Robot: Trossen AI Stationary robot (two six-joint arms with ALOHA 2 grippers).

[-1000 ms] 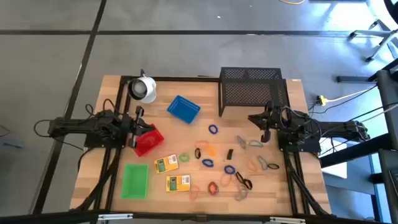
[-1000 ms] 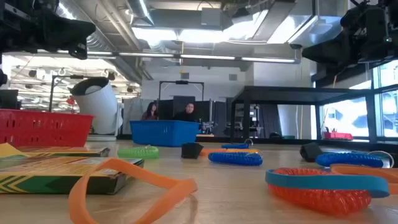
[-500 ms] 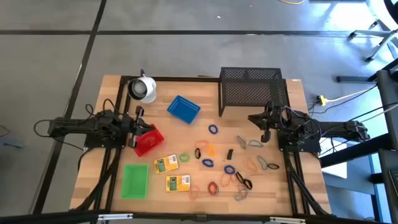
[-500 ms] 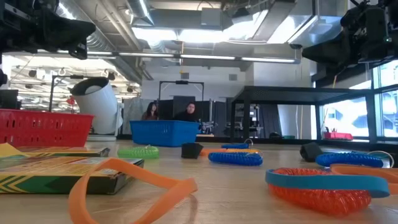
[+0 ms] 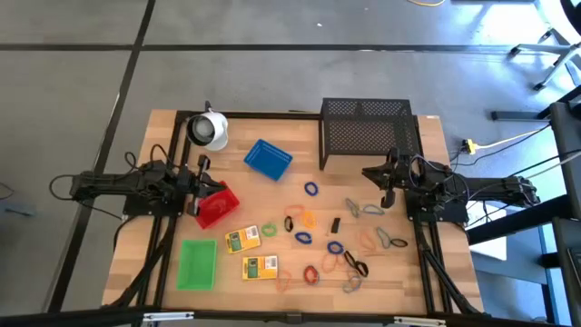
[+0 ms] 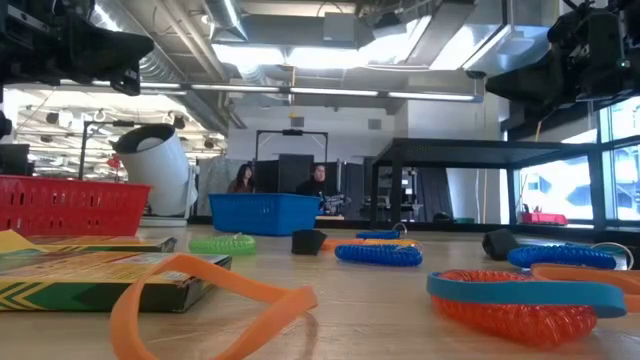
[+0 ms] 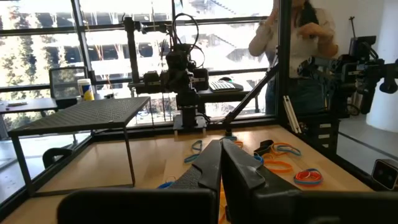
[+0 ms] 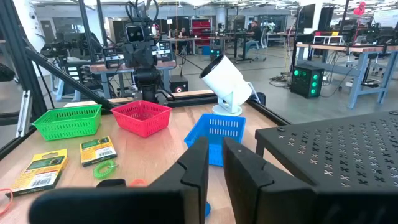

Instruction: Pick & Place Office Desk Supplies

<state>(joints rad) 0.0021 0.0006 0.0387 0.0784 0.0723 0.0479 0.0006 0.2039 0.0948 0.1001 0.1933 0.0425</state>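
Observation:
Many small coloured loops (image 5: 313, 245) lie scattered on the wooden table's middle and right. Two yellow-green boxes (image 5: 242, 239) (image 5: 260, 267) lie flat left of them. A blue tray (image 5: 268, 159), a red tray (image 5: 218, 207) and a green tray (image 5: 197, 263) stand on the left half. My left gripper (image 5: 203, 186) hovers level beside the red tray, shut and holding nothing (image 7: 221, 146). Above the table's right side my right gripper (image 5: 374, 177) points level toward the middle. A narrow gap shows between its fingers with nothing in it (image 8: 216, 142).
A large black wire-mesh rack (image 5: 368, 132) stands at the far right, close to my right gripper. A white round object (image 5: 209, 129) stands at the far left. People sit and stand in the room beyond the table.

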